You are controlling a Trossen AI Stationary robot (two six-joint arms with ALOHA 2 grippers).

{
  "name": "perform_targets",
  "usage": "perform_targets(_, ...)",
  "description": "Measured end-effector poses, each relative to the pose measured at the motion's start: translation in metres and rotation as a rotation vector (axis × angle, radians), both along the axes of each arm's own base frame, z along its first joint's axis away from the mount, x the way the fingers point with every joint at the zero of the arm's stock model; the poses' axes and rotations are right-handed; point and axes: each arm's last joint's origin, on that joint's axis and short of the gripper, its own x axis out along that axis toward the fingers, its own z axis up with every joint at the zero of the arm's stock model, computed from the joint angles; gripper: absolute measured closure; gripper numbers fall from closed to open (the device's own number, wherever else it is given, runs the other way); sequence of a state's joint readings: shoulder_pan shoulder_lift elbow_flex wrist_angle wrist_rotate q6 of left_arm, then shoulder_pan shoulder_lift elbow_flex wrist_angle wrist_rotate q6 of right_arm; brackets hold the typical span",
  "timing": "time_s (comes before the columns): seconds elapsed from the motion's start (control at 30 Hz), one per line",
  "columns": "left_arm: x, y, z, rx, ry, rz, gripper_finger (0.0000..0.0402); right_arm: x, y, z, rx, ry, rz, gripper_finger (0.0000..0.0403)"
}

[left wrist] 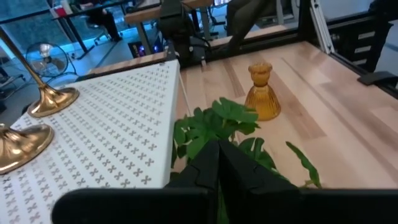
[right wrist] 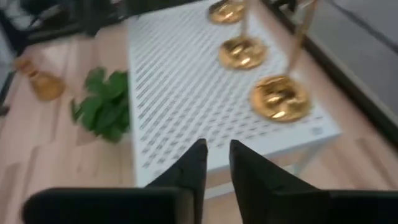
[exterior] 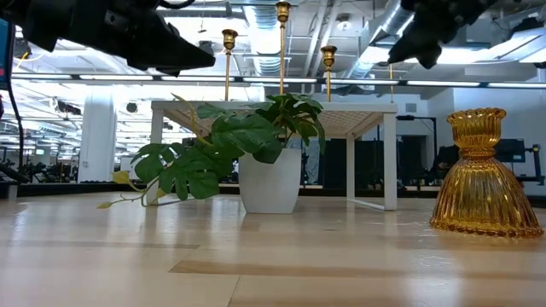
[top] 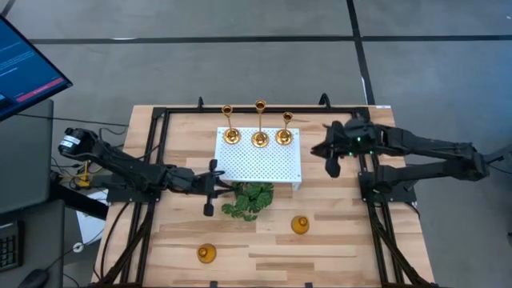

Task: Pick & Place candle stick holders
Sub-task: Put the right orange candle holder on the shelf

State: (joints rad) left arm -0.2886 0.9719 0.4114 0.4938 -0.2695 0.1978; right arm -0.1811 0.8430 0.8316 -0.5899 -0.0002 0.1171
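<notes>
Three tall, thin-stemmed brass candle stick holders (top: 260, 128) are stood on the white perforated platform (top: 260, 164); two squat amber holders (top: 300, 225) are left on the wooden worktop (top: 344, 240); the left tool (left wrist: 217, 163) is seen clenched empty above the plant (top: 248, 200); the right tool (right wrist: 216, 163) is held slightly parted beside the platform.

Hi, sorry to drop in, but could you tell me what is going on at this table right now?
A two-armed robot is sorting candle stick holders. Three tall gold holders stand in a row on the white perforated platform. Two short amber holders sit on the wooden table, one near the green plant, the other at the front edge. The left pincer is shut beside the plant, holding nothing. The right pincer, slightly open, hovers empty off the platform's right edge.
</notes>
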Motion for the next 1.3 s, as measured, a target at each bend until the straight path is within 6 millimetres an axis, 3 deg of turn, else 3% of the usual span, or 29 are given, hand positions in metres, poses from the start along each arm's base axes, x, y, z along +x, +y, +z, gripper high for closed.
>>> perform_targets(0.17,-0.001,0.0,0.001,-0.001,-0.004,0.0,0.0394,0.003,0.015,-0.02,-0.009,0.018,0.007,0.0397)
perform_targets(0.53,-0.001,0.0,0.001,-0.002,-0.004,0.0,0.0394,0.005,0.054,-0.057,0.047,-0.008,0.029,0.0401)
perform_targets(1.0,-0.001,0.0,0.001,-0.064,-0.001,0.002,0.0394,-0.007,0.112,-0.068,0.145,-0.122,0.102,0.0402)
perform_targets(1.3,-0.001,0.0,0.0,-0.083,0.004,0.0,0.0394,0.002,0.157,-0.084,0.032,-0.11,0.294,0.0403)
